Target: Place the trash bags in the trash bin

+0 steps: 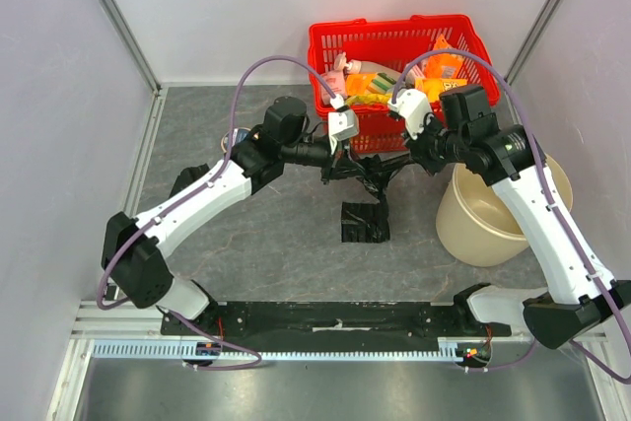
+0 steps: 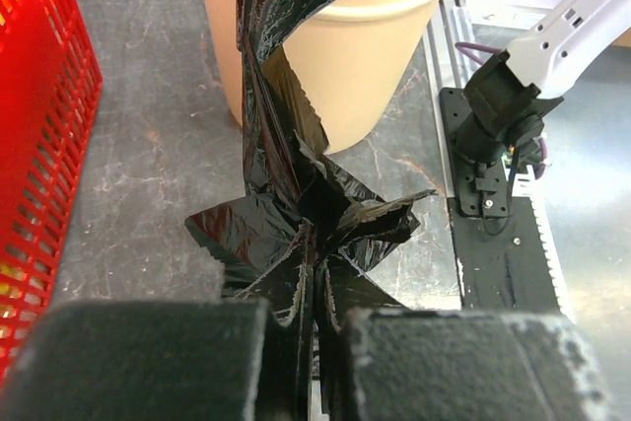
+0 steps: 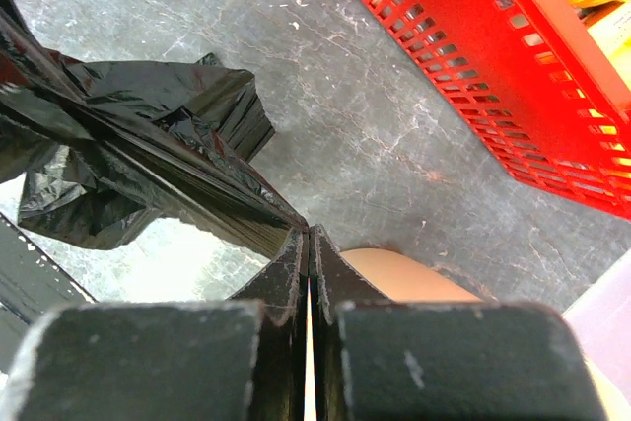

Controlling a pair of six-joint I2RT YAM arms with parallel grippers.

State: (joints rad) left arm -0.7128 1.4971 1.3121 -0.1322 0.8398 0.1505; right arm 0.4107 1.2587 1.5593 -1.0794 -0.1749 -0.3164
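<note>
A crumpled black trash bag (image 1: 373,171) is stretched above the table between my two grippers. My left gripper (image 1: 337,167) is shut on one end of it, and the bag (image 2: 296,214) fans out from its tips (image 2: 315,295). My right gripper (image 1: 410,159) is shut on the other end, where the plastic (image 3: 148,145) runs off from its tips (image 3: 309,236). A flat black square of bag (image 1: 363,223) shows just below on the table; it is joined to the held one. The beige trash bin (image 1: 490,219) stands upright to the right, under the right forearm.
A red plastic basket (image 1: 471,43) full of colourful packets stands behind the grippers against the back wall. White walls close the table at left, back and right. The black base rail (image 1: 335,319) with both arm bases runs along the near edge.
</note>
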